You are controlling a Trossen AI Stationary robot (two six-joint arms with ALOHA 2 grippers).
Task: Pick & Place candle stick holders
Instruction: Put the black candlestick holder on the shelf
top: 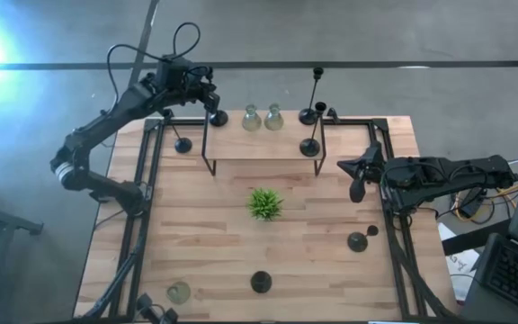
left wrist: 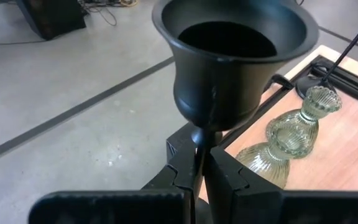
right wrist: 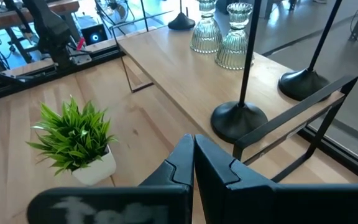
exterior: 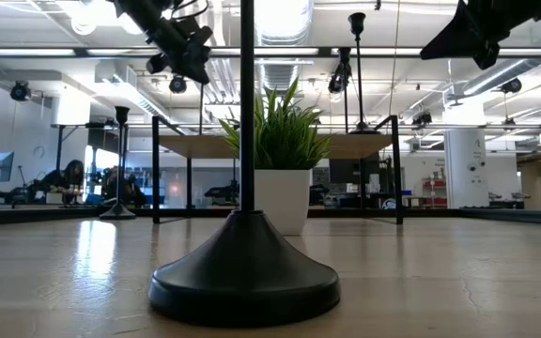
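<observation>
Shelf [top: 261,144]; left gripper [left wrist: 202,163] holds upright holder [left wrist: 229,59].

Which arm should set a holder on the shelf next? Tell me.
Left. The left gripper is shut on a black holder at the shelf's left end; the right gripper hangs empty, beside the shelf.

- Wooden table [top: 214,252], light planks, black frame rails along both sides.
- Raised shelf [top: 263,144] on thin black legs along the far edge.
- On the shelf: two clear glass holders [top: 262,118] side by side, black holders at left end [top: 218,117] and right end [top: 311,113].
- On the table: green plant [top: 264,203] mid-table, black holder [top: 260,282] near front edge, glass holder [top: 179,292] front-left, black holder [top: 358,240] to the right, another [top: 183,144] by the shelf's left leg.
</observation>
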